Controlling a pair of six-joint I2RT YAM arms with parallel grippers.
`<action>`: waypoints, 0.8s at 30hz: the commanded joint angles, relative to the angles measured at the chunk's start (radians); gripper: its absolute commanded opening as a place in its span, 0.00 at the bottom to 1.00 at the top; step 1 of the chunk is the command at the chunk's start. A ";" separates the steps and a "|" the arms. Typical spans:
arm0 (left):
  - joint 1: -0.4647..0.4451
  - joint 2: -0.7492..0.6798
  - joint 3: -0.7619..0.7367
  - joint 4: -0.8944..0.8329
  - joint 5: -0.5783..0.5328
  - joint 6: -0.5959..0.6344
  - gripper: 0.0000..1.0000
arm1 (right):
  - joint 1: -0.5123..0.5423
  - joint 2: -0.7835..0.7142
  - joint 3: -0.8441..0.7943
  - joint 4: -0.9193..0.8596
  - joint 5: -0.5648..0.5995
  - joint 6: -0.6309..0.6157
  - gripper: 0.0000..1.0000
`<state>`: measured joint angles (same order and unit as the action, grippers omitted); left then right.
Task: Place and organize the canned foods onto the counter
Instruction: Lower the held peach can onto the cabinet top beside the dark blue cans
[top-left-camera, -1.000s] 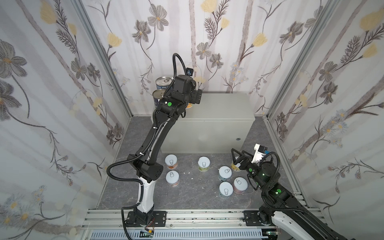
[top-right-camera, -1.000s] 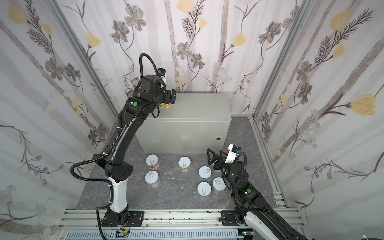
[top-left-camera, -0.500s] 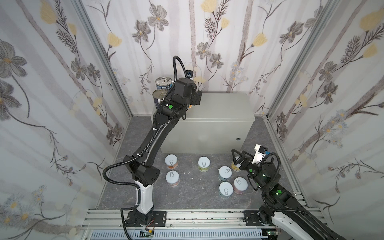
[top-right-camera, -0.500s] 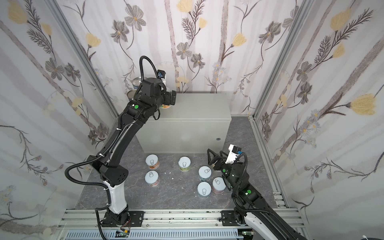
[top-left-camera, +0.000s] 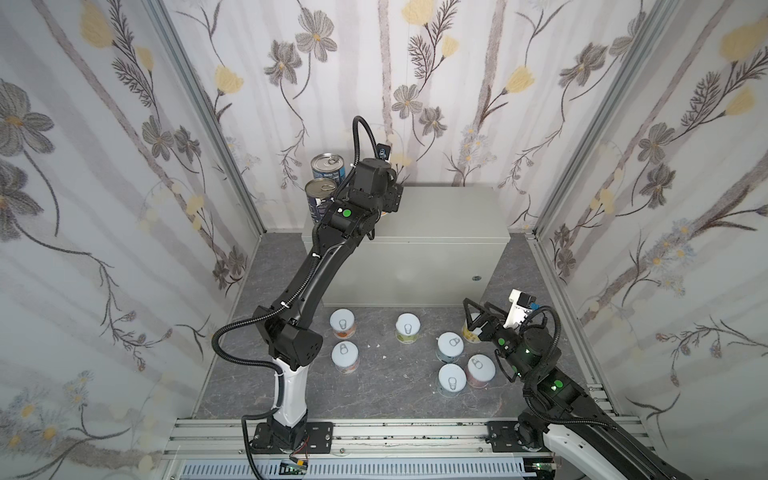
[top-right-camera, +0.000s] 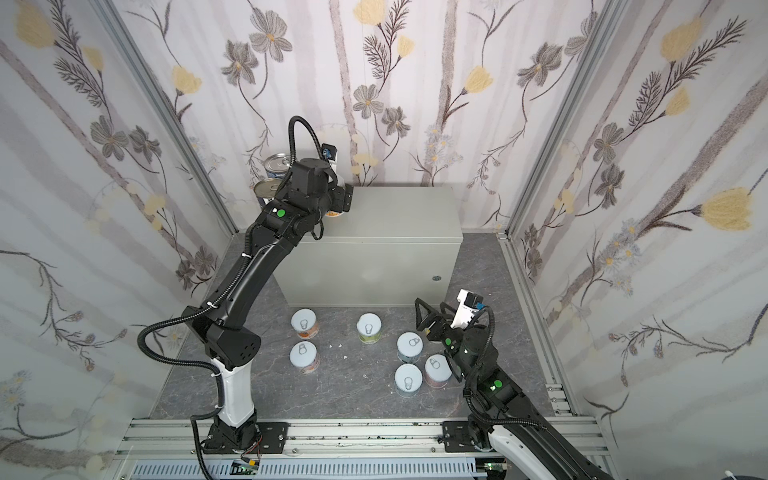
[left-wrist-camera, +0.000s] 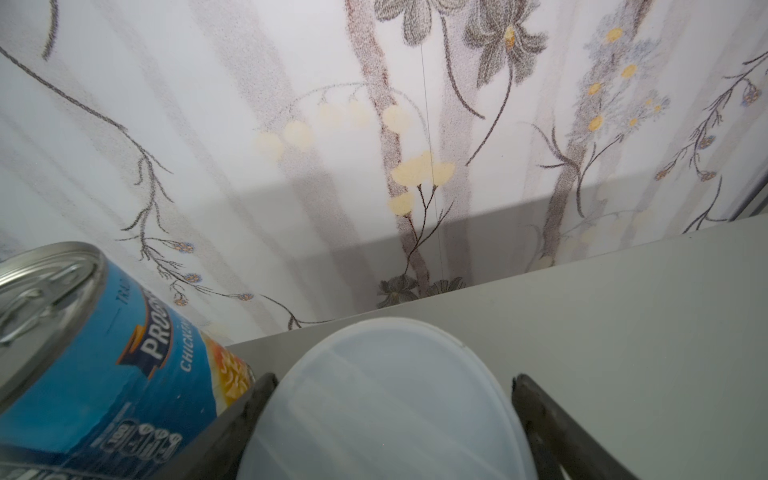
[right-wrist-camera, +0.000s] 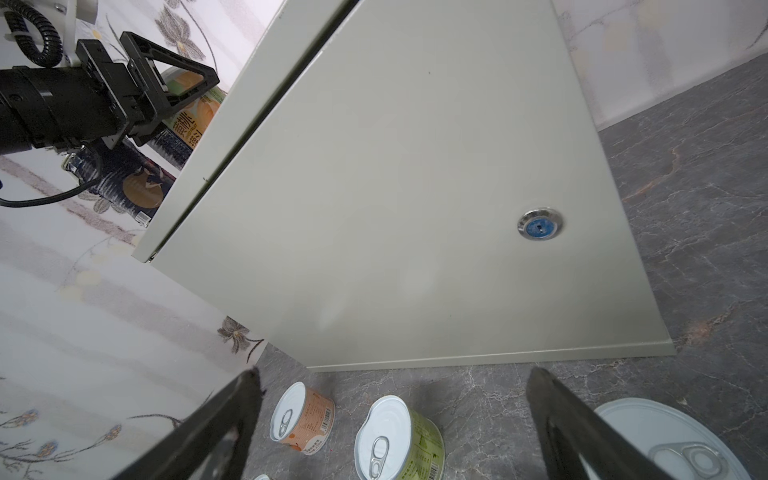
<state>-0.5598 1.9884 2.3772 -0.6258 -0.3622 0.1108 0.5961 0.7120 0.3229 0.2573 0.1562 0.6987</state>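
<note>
Top views. Ten cans counted. Two tall blue cans (top-left-camera: 328, 167) (top-left-camera: 319, 195) stood at upper centre-left, at the left rear of the grey counter (top-left-camera: 440, 216); the left arm (top-left-camera: 316, 274) hid their bases. Of eight short white-lidded cans (top-left-camera: 342, 322) (top-left-camera: 345, 353) (top-left-camera: 407, 326) (top-left-camera: 450, 343) (top-left-camera: 451, 378) (top-left-camera: 481, 366), six stood on the dark floor (top-left-camera: 374, 395) at lower centre, before the counter front. The seventh can (top-left-camera: 468, 333) was half hidden behind the right gripper (top-left-camera: 478, 309), whose fingers were spread wide with nothing between them. The eighth can (top-right-camera: 333, 214) sat on the countertop, mostly covered by the left gripper (top-right-camera: 343, 203); its jaw state could not be told.

Left wrist view. One short can (left-wrist-camera: 382, 411) filled the bottom centre, cut off by the lower edge, resting on the counter. A dark finger (left-wrist-camera: 253, 399) stood close at each side; whether they pinched it could not be confirmed. One tall can (left-wrist-camera: 104, 353), cut off at lower left, stood just beside. Floral wall (left-wrist-camera: 374, 124) behind.

Right wrist view. The counter front and its round lock (right-wrist-camera: 539, 224) filled the centre. Three short cans lined the bottom edge, the rightmost cut off. At upper left the countertop can (right-wrist-camera: 193, 124) showed between the left fingers, one tall can below it partly screened by a cable (right-wrist-camera: 41, 201)
</note>
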 joint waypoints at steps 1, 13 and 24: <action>0.005 0.010 0.017 0.028 -0.005 0.020 0.84 | 0.002 -0.003 -0.002 -0.001 0.012 0.010 1.00; 0.034 0.022 0.019 0.076 -0.040 0.025 0.79 | 0.001 0.013 0.001 0.012 0.020 0.008 1.00; 0.042 0.093 0.115 0.096 -0.037 0.041 0.75 | 0.002 0.057 0.023 0.015 0.016 0.001 1.00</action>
<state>-0.5182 2.0705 2.4706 -0.5945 -0.3824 0.1314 0.5961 0.7605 0.3363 0.2619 0.1635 0.6983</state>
